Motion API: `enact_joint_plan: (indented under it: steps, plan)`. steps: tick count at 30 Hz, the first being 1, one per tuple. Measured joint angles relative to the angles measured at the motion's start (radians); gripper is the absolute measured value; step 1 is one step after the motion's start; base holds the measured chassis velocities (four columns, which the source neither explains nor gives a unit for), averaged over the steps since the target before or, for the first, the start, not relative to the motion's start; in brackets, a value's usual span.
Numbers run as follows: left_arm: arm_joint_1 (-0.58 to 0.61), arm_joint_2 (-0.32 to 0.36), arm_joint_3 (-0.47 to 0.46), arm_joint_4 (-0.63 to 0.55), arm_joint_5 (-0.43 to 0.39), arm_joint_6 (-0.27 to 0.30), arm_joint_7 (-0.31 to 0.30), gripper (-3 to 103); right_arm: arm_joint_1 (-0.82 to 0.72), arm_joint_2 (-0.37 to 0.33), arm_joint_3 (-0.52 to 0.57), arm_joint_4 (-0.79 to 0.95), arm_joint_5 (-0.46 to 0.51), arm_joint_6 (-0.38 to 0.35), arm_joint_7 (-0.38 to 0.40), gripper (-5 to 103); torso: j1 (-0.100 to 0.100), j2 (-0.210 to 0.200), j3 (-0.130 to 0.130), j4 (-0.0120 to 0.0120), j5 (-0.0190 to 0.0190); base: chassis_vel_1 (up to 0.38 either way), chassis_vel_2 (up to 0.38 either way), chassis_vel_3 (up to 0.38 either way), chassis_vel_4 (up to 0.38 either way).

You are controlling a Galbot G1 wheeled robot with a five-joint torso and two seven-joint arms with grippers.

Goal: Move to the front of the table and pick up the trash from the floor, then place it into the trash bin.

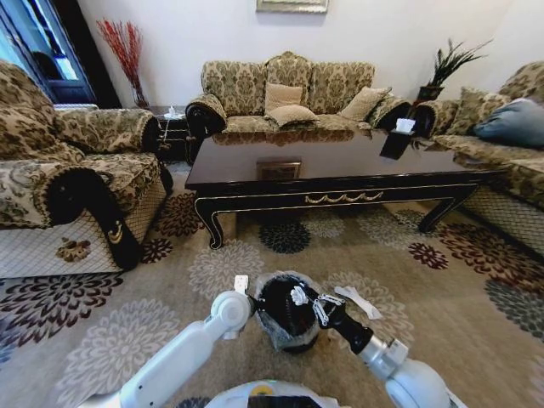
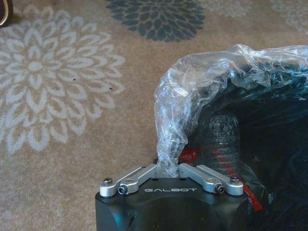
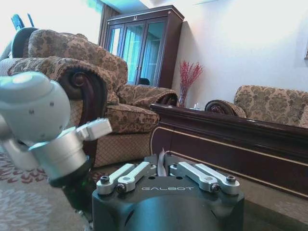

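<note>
Gripping the bag lining of the trash bin (image 2: 269,110), the left gripper (image 2: 168,168) has its jaws closed on a fold of plastic at the rim; the right gripper (image 3: 163,166), jaws closed on a crumpled white piece of paper, hangs over the bin (image 1: 289,319). Risk: lining tears or bin tips if the left arm pulls. White paper scrap (image 1: 357,302) lies on the carpet just beside the bin, before the table (image 1: 340,183).

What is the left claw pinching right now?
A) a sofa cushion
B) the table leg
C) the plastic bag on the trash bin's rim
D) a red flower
C: in the left wrist view the left claw is closed on the crinkly plastic bag folded over the rim of the trash bin.
</note>
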Motion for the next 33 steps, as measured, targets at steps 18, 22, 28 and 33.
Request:
enact_joint_plan:
  steps: [18, 22, 28, 33]
  plan:
    - [0.067, 0.07, -0.168, -0.012, 0.023, 0.0, 0.007, 0, 0.094, 0.033, 0.045, -0.094, 0.094, -0.008, 0.068, 72, 0.0, 0.0, 0.0, 0.0, 0.0002, 0.0, 0.0, 0.0, 0.0]
    - [0.082, 0.102, -0.235, -0.026, -0.003, 0.0, 0.008, 0, 0.197, 0.019, 0.072, -0.25, 0.158, -0.034, 0.129, 89, 0.0, 0.0, 0.0, 0.0004, 0.0004, 0.0, 0.0, 0.0, 0.0]
    - [0.118, 0.139, -0.284, -0.056, -0.018, 0.0, 0.01, 0, 0.288, 0.021, 0.066, -0.603, 0.1, -0.061, 0.199, 100, 0.0, 0.0, 0.0, -0.0001, 0.0006, 0.0, 0.0, 0.0, 0.0]
    - [0.146, 0.141, -0.3, -0.073, -0.019, 0.0, 0.011, 0, 0.375, 0.047, 0.055, -0.917, -0.218, 0.051, 0.223, 100, 0.0, 0.0, 0.0, -0.0001, 0.0003, 0.0, 0.0, 0.0, 0.0]
